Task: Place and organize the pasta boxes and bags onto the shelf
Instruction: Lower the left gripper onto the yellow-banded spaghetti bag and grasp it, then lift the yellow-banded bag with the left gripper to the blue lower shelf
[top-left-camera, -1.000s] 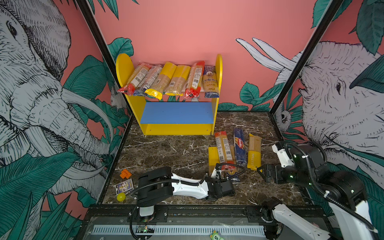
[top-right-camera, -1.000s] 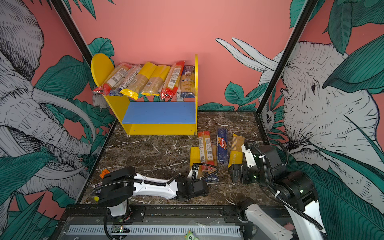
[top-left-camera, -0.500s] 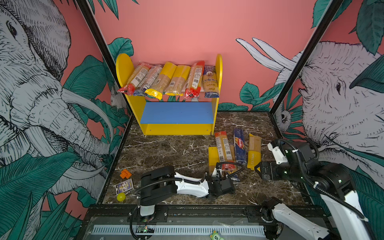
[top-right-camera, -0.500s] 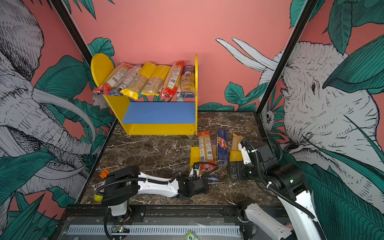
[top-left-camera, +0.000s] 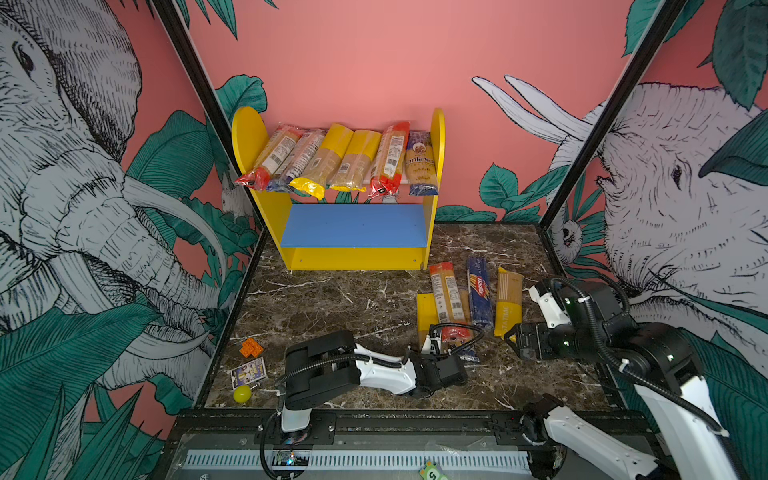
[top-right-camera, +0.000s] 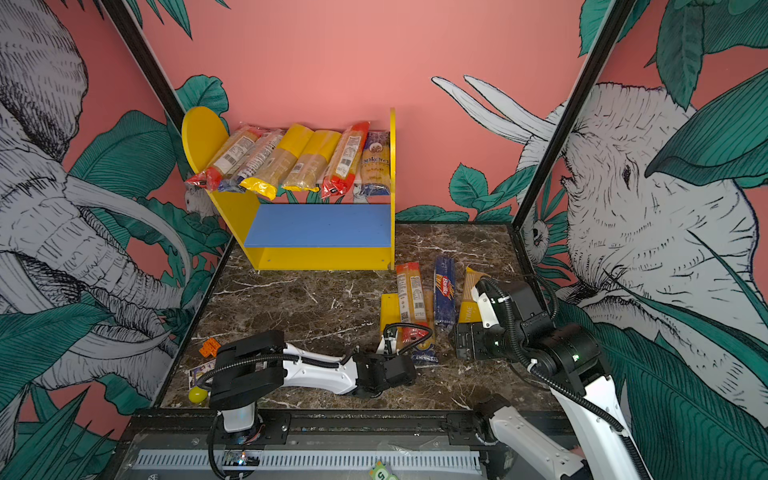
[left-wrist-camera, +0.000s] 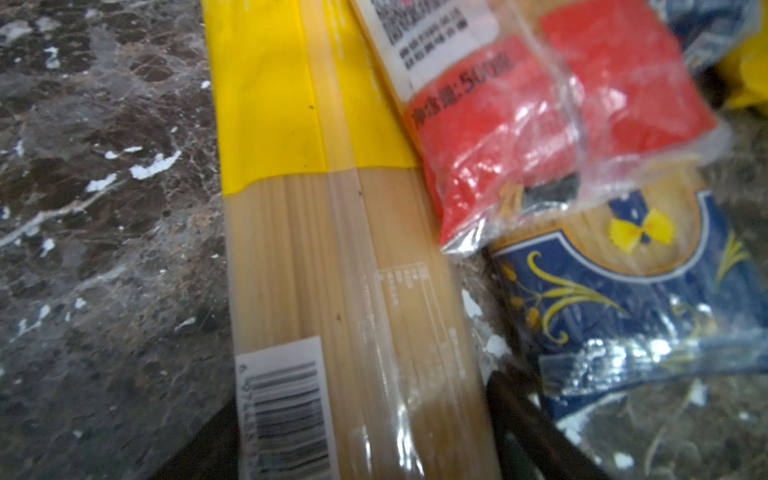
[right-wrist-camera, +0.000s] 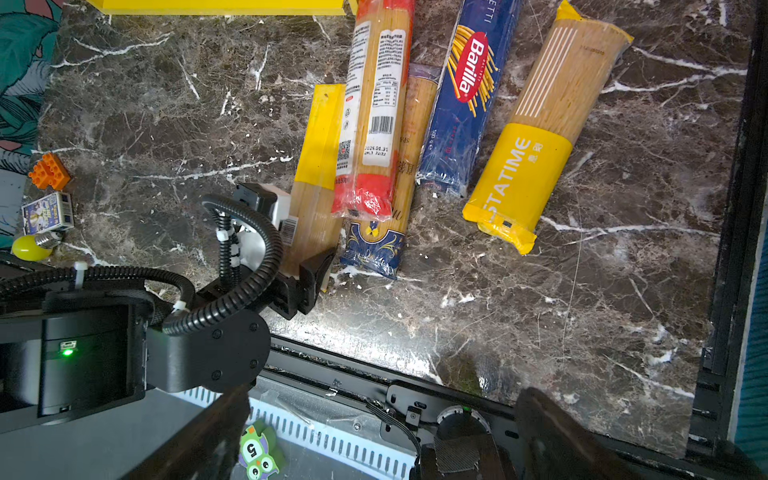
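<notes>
The left claw lies low on the tabletop, closing across the near end of the yellow-banded spaghetti bag, one finger beside each long edge. It probably takes that end because it juts out bare. Further ahead of the claw, a red-ended bag overlaps the bag's side, itself resting on a blue-ended bag just beside the claw. The yellow-banded bag is flat on the marble. The right claw is spread wide and empty, raised near the front end of the STATIME bag, with the Barilla box beyond it. Well ahead of both claws, the shelf holds six packs on top, so the bare blue lower board looks like the next destination.
</notes>
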